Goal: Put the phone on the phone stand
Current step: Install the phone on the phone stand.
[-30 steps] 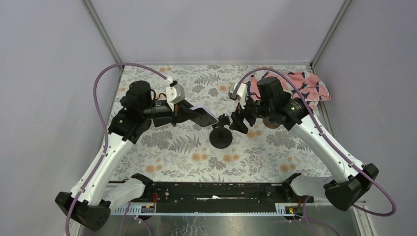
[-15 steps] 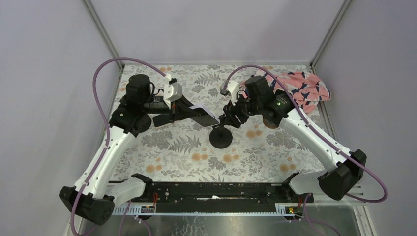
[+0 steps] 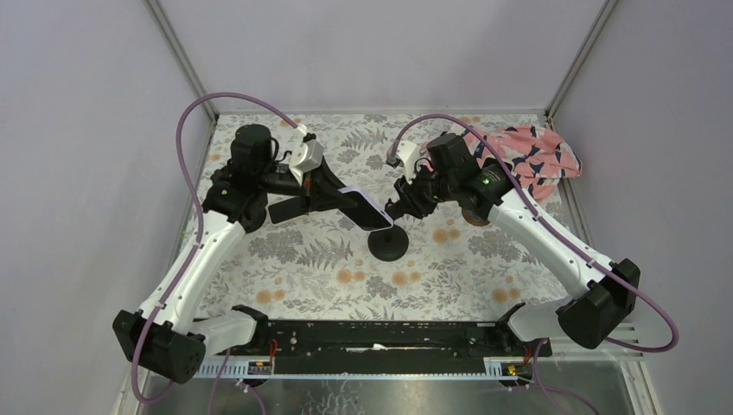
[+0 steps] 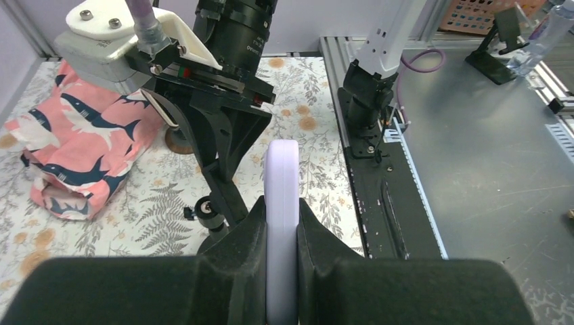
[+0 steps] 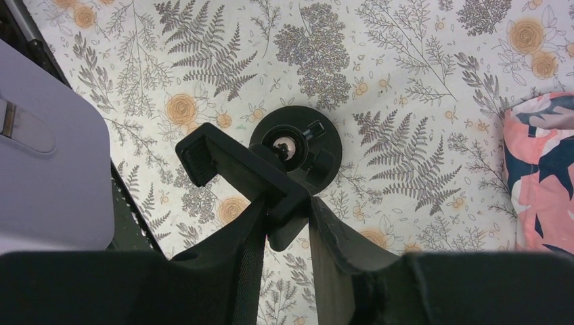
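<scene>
The left tool point(image 4: 281, 211) clamps the lavender phone point(image 4: 281, 169) in the air just left of the phone stand point(image 3: 389, 242), its long axis aimed at the cradle point(image 5: 223, 162), which the right tool point(image 5: 288, 218) pinches.

Lavender phone point(image 3: 364, 206) aloft, tilted; black phone stand point(image 3: 389, 243) upright on round base.

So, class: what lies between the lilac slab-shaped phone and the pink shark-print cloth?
The right end effector straddling the cradle of the black round-based phone stand; the top view shows it.
</scene>
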`<state>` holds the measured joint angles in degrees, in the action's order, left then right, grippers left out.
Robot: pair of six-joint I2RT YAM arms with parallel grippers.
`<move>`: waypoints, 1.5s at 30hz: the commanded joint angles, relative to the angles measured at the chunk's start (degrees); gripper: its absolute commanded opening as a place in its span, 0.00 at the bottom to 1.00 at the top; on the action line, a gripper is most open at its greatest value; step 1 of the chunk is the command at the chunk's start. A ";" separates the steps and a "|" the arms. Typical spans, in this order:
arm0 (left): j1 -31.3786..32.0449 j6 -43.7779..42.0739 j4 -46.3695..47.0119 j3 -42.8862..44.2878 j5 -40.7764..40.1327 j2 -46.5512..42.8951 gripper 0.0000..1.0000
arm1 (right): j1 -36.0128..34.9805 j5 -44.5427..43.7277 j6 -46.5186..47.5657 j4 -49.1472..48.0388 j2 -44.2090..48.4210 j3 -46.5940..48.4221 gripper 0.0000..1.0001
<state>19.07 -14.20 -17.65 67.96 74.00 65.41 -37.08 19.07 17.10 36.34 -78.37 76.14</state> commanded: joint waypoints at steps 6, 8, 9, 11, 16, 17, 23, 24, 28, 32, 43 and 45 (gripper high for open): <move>4.76 8.77 14.69 -1.94 1.17 0.15 0.00 | -0.30 1.01 1.61 0.08 1.64 1.09 0.34; 6.67 9.72 16.71 -2.59 -0.65 0.22 0.00 | -0.01 2.65 1.54 0.28 1.72 1.03 0.34; 7.28 9.86 17.29 -2.84 -1.56 0.24 0.00 | 0.36 3.95 1.41 0.44 1.84 1.03 0.34; 8.08 11.01 20.17 -3.86 -2.76 0.20 0.00 | 1.31 6.62 1.00 0.47 2.19 0.82 0.34; 8.62 17.53 32.17 -7.50 -2.73 0.97 0.00 | 2.82 9.85 0.56 0.14 2.87 -0.30 0.27; 8.76 19.11 34.23 -7.84 -2.59 1.59 0.00 | 2.93 10.42 0.56 0.00 2.86 -0.51 0.26; 10.95 25.40 44.19 -8.66 -2.11 6.25 0.00 | 3.14 11.72 0.15 -0.26 2.35 -0.30 0.24; 11.32 25.59 44.80 -8.84 -2.52 6.91 0.00 | 3.15 11.91 0.13 -0.22 2.28 -0.21 0.24; 12.21 25.88 46.45 -9.80 -3.86 8.95 0.00 | 3.11 12.23 0.04 -0.31 2.25 -0.29 0.24; 12.22 24.54 46.31 -10.77 -5.09 10.18 0.00 | 3.16 12.48 0.10 -0.30 2.34 -0.25 0.24; 12.14 20.92 45.10 -9.96 -5.80 14.74 0.00 | 3.24 12.75 0.21 -0.27 2.39 -0.21 0.24; 11.78 19.32 43.36 -9.44 -5.84 15.43 0.00 | 3.24 12.68 0.21 -0.34 2.38 -0.20 0.24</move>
<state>31.14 8.29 23.16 56.97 68.95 79.88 -33.98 28.12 18.22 37.01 -78.00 75.31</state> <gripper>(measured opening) 0.198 0.324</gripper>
